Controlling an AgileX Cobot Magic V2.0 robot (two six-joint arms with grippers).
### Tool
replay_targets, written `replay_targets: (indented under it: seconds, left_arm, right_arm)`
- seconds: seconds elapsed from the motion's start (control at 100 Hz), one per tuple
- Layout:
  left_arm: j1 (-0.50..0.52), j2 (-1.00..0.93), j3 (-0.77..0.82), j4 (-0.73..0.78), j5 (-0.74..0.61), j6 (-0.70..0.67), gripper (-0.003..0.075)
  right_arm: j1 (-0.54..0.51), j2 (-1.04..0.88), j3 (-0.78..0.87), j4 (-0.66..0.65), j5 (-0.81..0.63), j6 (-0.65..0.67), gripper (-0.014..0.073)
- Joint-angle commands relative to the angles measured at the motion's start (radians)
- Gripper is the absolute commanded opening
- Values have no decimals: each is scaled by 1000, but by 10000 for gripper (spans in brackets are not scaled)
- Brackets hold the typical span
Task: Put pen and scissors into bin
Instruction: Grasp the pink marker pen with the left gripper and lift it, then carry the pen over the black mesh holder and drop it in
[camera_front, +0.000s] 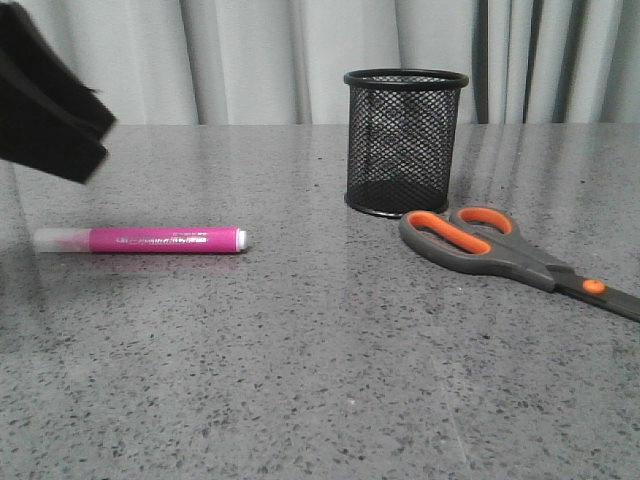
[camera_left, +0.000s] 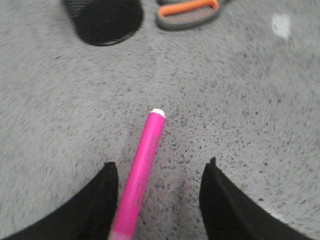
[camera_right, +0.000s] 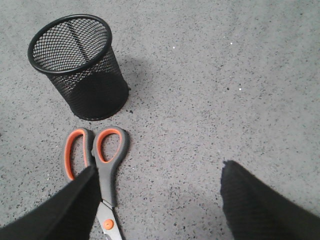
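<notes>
The pen (camera_front: 140, 240) lies at the left of the front view, long axis level, white end toward the upright bin (camera_front: 405, 140) at upper centre, whose inside cannot be judged here. The scissors (camera_front: 510, 255) lie at right on the worktop (camera_front: 320, 380), handles just beside the bin.

In the left wrist view the left gripper (camera_left: 160, 172) is spread apart around the pen.

In the right wrist view the bin shows only mesh inside; the right gripper (camera_right: 157, 172) is apart, one finger over the scissors.

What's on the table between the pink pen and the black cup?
Nothing. In the front view, only bare speckled table lies between the pen and the bin. The scissors sit on the bin's other side.
</notes>
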Motion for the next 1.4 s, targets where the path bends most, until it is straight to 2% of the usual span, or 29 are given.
replay_targets:
  seconds: [0.0, 0.27, 0.53, 0.62, 0.81, 1.02, 1.11, 1.22, 1.33, 1.39]
  left_arm:
    - [-42, 44, -70, -2, 8, 44, 348]
    - [-105, 207, -178, 65, 6, 44, 348]
    - [-105, 268, -203, 69, 4, 44, 338]
    - [-105, 268, -203, 69, 4, 44, 262]
    - [-105, 277, -203, 73, -1, -17, -22]
    - [-105, 277, -268, 76, 32, -123, -19]
    - [-105, 266, -351, 21, 77, -187, -19]
    - [-105, 237, -452, -116, 61, -287, -19]
    - [-128, 230, -522, -336, 35, -288, -20]
    - [-159, 230, -549, -418, -37, -281, -19]
  right_arm:
    - [-6, 1, -35, 26, -48, -12, 464]
    - [-6, 1, -35, 26, -45, -12, 464]
    - [-6, 1, -35, 26, -41, -12, 464]
    - [-6, 1, -35, 26, -41, -12, 464]
    - [-6, 1, -35, 26, -41, -12, 464]
    - [-6, 1, -35, 26, -41, -12, 464]
    - [-6, 1, -35, 26, -41, -12, 464]
    - [-6, 1, -35, 26, -41, -12, 464]
    - [-6, 1, -35, 26, -37, -12, 464]
    - [-6, 1, -35, 26, -36, -12, 464]
